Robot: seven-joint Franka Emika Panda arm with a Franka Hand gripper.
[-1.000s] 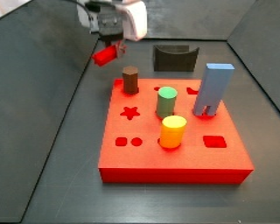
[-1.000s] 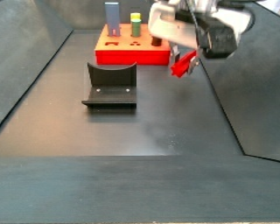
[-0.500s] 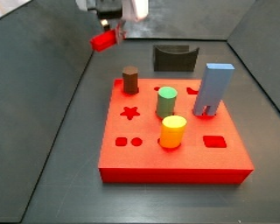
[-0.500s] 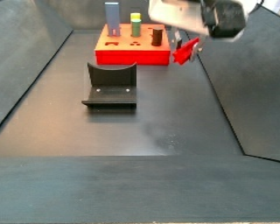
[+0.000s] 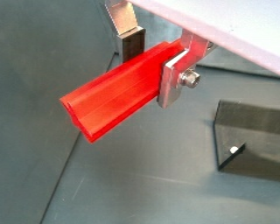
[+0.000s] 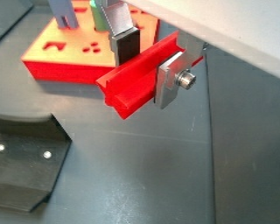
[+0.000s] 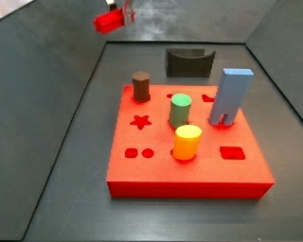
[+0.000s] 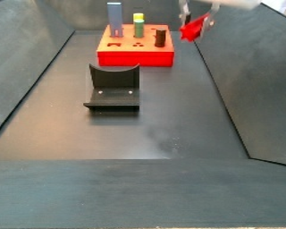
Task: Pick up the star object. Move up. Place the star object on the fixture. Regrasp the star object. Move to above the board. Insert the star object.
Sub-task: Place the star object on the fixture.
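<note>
So we've got the gripper (image 5: 154, 59) clamped on the star object (image 5: 115, 94), high up, roughly level; the fixture (image 8: 112, 88) sits well below, toward the near-left.

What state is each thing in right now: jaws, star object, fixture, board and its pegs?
gripper: raised high above the floor, jaws shut on the star object
star object: clamped, airborne, sticking out sideways
fixture: on the floor, notch empty
board: flat on the floor, star cut-out empty
pegs: upright, seated in the board
</note>
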